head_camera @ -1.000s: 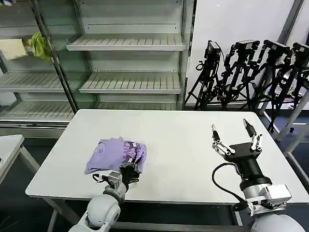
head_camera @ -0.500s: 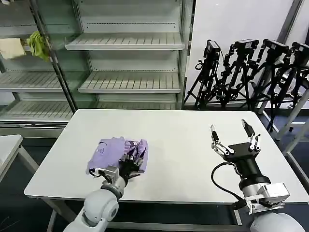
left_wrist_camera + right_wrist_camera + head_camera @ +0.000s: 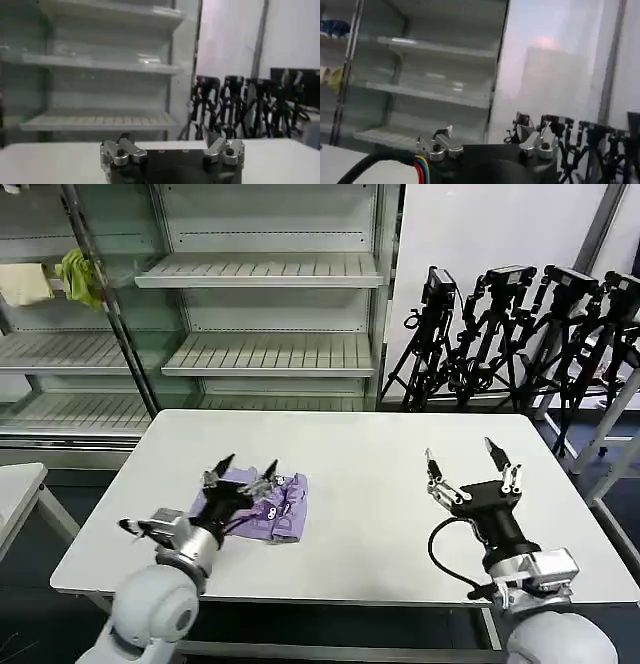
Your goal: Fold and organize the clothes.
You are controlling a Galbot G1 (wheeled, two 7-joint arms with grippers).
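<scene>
On the white tabletop, toward its near left part, lies the soft lavender short-sleeved T-shirt, bunched into a rough folded bundle with its darker purple print facing up. High above its near-left edge hovers the left gripper, fingers spread wide, holding nothing; neither tip touches the cloth. From the look of it, folding is done or nearly so and the hand is clear of the bundle; the next move seems to call for tidying the loose edges or squaring the bundle. Well apart on the right, the right gripper waits above bare tabletop, fingers wide and empty.
</scene>
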